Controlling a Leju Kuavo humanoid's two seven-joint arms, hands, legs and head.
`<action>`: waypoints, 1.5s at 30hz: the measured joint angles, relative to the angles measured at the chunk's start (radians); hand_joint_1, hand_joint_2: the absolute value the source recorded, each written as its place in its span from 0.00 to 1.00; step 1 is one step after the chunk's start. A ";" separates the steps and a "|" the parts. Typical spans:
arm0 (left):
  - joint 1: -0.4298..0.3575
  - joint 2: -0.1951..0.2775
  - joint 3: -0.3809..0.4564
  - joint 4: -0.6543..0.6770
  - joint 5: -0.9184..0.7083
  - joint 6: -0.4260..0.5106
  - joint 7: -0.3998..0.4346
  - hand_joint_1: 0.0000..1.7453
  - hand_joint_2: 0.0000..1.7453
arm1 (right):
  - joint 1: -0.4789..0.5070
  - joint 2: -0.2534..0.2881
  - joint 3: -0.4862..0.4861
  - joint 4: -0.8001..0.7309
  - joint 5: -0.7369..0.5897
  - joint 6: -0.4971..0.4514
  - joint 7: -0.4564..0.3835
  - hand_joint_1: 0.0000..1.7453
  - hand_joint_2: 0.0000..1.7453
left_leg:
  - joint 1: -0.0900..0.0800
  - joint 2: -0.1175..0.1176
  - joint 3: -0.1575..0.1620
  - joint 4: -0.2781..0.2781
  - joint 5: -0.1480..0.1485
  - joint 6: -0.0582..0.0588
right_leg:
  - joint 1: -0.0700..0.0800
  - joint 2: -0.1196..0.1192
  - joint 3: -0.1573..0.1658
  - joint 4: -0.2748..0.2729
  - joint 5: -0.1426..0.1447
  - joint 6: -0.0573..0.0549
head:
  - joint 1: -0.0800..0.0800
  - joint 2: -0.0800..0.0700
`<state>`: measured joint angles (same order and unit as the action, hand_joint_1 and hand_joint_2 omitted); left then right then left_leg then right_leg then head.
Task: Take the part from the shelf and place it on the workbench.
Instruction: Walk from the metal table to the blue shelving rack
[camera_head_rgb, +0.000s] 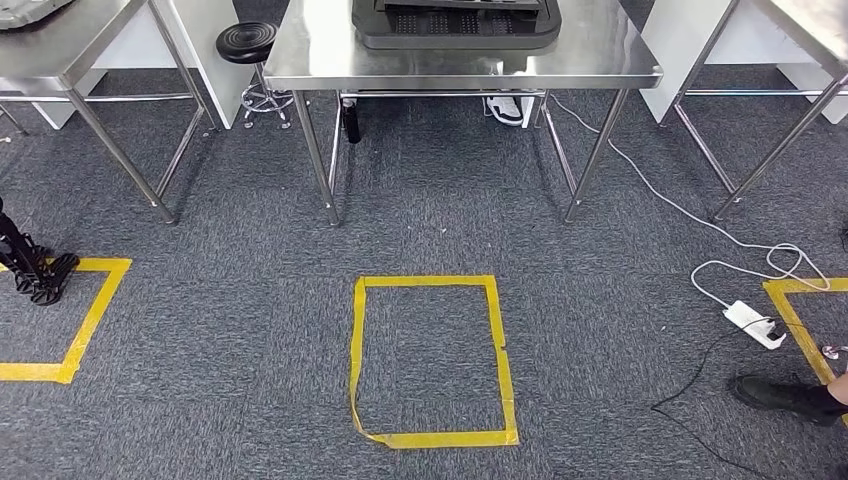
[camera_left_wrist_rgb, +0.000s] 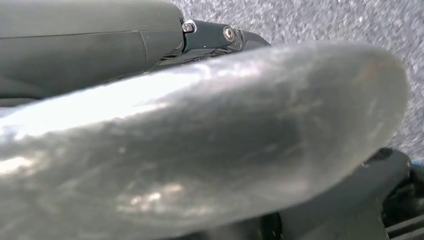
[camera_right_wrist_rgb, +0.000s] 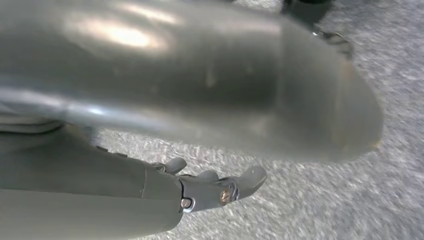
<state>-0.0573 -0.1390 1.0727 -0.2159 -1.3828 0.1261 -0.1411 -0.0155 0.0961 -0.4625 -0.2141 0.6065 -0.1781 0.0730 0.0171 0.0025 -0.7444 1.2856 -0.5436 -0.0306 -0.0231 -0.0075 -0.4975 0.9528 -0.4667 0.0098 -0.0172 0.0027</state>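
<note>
floor: grey carpet (camera_head_rgb: 250, 330), yellow tape square (camera_head_rgb: 430, 360) ahead.
bench: steel bench (camera_head_rgb: 600, 50) beyond the square, black tray (camera_head_rgb: 455, 25) on top.
clutter: white power strip (camera_head_rgb: 755, 322) w/ cables; stool (camera_head_rgb: 248, 45); person's shoe (camera_head_rgb: 785, 395).
left hand (camera_left_wrist_rgb: 210, 37): grasp can't tell; blurred thumb close.
right hand (camera_right_wrist_rgb: 210, 190): fingers straight, apart, holds nothing, above carpet.
part: can't make out.

Head view looks steeply down at carpet (camera_head_rgb: 250, 330); both wrist views hang close above it.
</note>
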 joint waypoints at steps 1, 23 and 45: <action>0.000 0.000 0.000 0.000 0.000 0.000 0.000 0.00 0.00 | 0.000 0.000 0.000 0.000 0.000 0.000 0.000 0.00 0.00 | 0.002 -0.001 0.016 0.026 0.018 -0.003 | -0.001 0.000 -0.018 0.007 0.010 0.004 | 0.000 0.000; -0.009 -0.008 -0.009 0.000 -0.008 0.011 -0.008 0.00 0.00 | -0.003 -0.001 0.001 0.005 0.026 -0.001 0.001 0.00 0.00 | -0.010 0.005 0.055 -0.261 0.198 0.031 | 0.020 -0.003 0.081 0.008 -0.101 0.023 | -0.007 0.000; -0.001 -0.015 -0.011 0.000 -0.012 0.030 0.000 0.00 0.00 | 0.007 0.001 0.006 0.006 0.060 -0.001 0.010 0.00 0.00 | -0.002 -0.012 0.172 -0.246 0.070 0.031 | 0.005 0.002 -0.019 0.032 -0.017 0.026 | -0.011 0.000</action>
<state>-0.0579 -0.1543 1.0620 -0.2159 -1.3951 0.1560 -0.1408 -0.0088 0.0971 -0.4562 -0.2079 0.6669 -0.1793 0.0832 0.0151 -0.0094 -0.5727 1.0399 -0.4735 0.0008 -0.0180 -0.0050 -0.5164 0.9852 -0.4841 0.0362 -0.0283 0.0027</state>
